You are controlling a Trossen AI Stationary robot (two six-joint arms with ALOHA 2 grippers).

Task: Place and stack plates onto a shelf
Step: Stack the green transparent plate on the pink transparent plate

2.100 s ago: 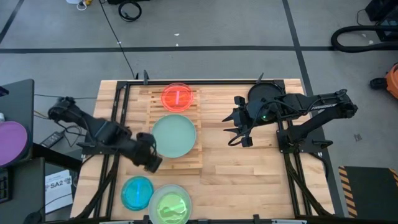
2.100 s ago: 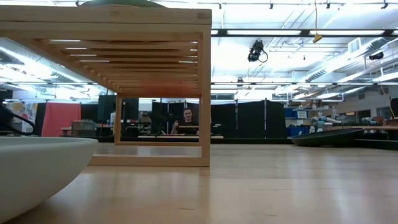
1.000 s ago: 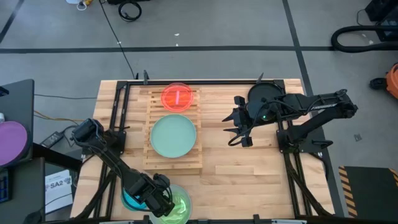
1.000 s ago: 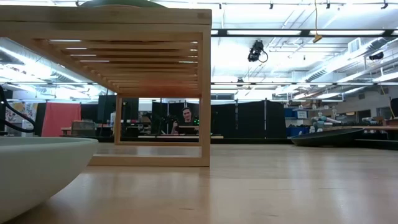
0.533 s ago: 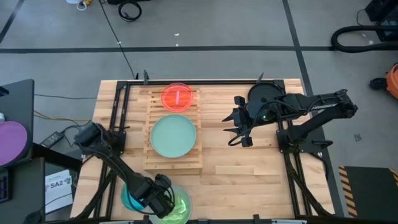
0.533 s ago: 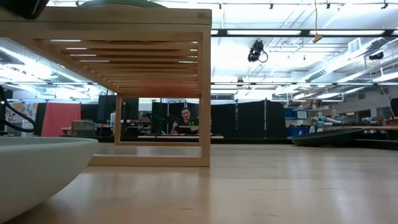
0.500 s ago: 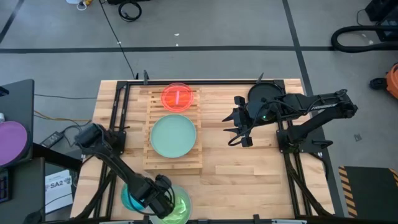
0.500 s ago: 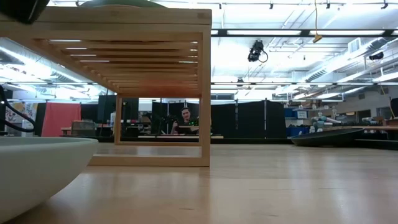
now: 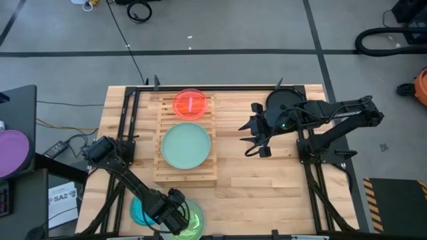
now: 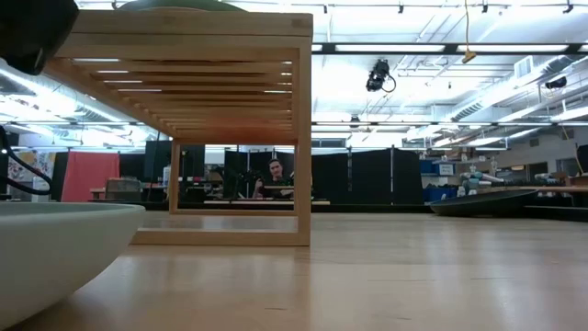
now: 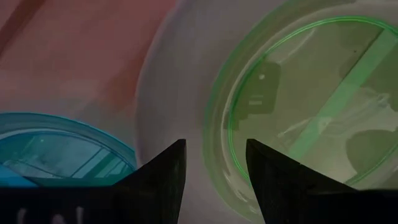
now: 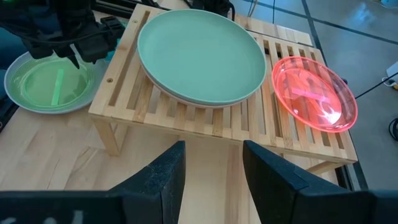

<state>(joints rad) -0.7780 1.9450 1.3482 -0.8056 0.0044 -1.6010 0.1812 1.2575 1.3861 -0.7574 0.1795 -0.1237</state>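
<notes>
With a mint-green plate [image 9: 187,147] and a red plate [image 9: 190,103] already lying on the shelf [image 9: 167,175], the left gripper [image 9: 175,212], jaws apart and empty, is held over the whitish plate [image 12: 15,70] at the table's [image 9: 267,180] near edge, which likely gets gripped by its rim next, while the right gripper [image 9: 259,145] waits open near the far right corner.

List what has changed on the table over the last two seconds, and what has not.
The left gripper swung from beside the large pale mint-green plate on the light-wood slatted shelf to the table's near edge, above the translucent green plate in the whitish one, beside the small blue plate; fingers open, holding nothing. The right gripper, small red plate and all other plates stayed put.
</notes>
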